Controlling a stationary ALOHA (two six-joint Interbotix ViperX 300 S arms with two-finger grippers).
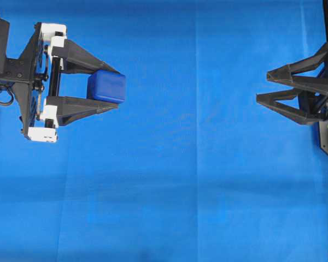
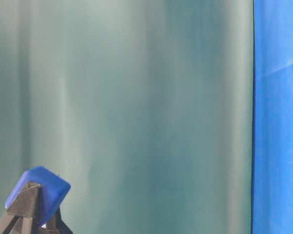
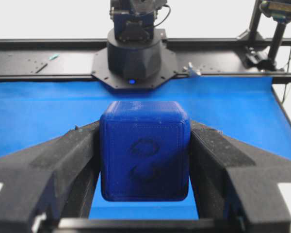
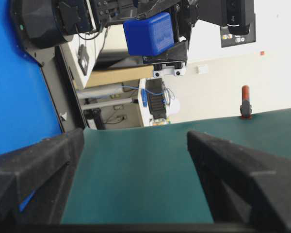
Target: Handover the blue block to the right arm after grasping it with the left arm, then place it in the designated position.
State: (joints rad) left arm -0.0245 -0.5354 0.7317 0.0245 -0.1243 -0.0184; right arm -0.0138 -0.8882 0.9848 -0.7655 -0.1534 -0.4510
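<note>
The blue block (image 1: 106, 87) is a dark-blue cube with rounded edges. My left gripper (image 1: 116, 89), black with white blocks on its frame, is shut on the block at the left of the overhead view. In the left wrist view the block (image 3: 144, 150) sits between the two black fingers (image 3: 63, 165), with an embossed mark facing the camera and blue cloth showing beneath it. My right gripper (image 1: 262, 87) is open and empty at the far right, pointing left toward the block, well apart from it. In the right wrist view the held block (image 4: 148, 33) shows far ahead, above my open right gripper (image 4: 136, 141).
The blue cloth (image 1: 180, 180) covers the table. The right arm's black base (image 3: 133, 53) and a black rail (image 3: 39, 68) stand at the far edge. A green backdrop (image 2: 136, 97) fills the table-level view, where the block (image 2: 39, 192) shows at the bottom left.
</note>
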